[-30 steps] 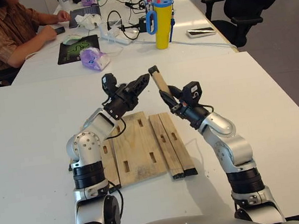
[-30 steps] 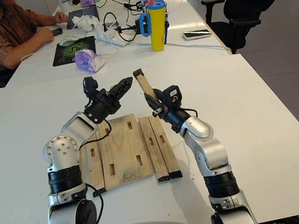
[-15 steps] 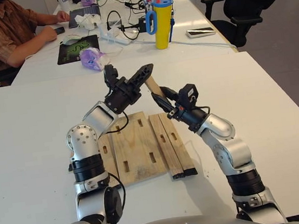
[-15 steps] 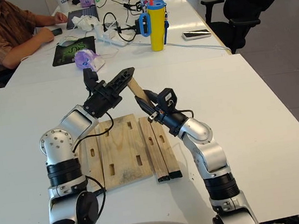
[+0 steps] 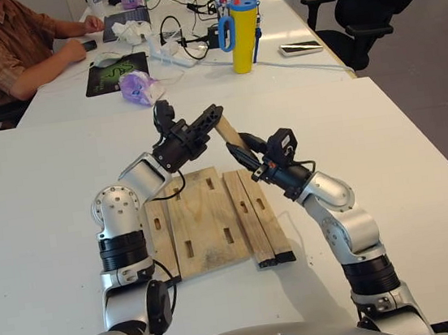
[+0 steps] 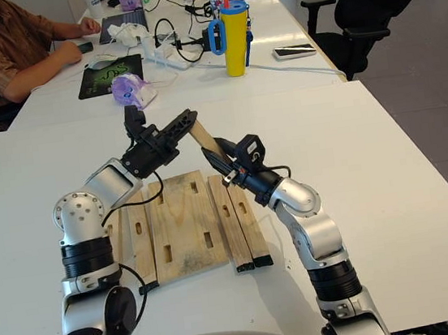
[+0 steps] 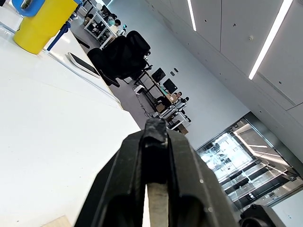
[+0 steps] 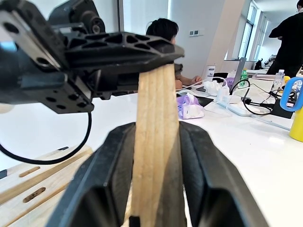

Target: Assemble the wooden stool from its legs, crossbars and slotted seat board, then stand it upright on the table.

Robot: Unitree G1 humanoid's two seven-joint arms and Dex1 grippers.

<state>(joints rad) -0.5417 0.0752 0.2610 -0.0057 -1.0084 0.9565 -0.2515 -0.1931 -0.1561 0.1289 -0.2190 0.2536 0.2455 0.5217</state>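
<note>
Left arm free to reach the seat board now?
Probably not yet. The left gripper is clamped on the top of the crossbar that the right gripper holds up; the seat board lies uncovered below.

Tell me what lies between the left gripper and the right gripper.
One wooden piece: the right gripper clamps its lower part, and its upper end sits in the left gripper. The left eye view shows this.

Grips a wooden crossbar (image 5: 228,132) in the right gripper (image 5: 240,147), tilted above the slotted seat board (image 5: 203,229) (lying flat, two slats (image 5: 262,222) just beside); meets its top end with the left gripper (image 5: 213,116).
</note>
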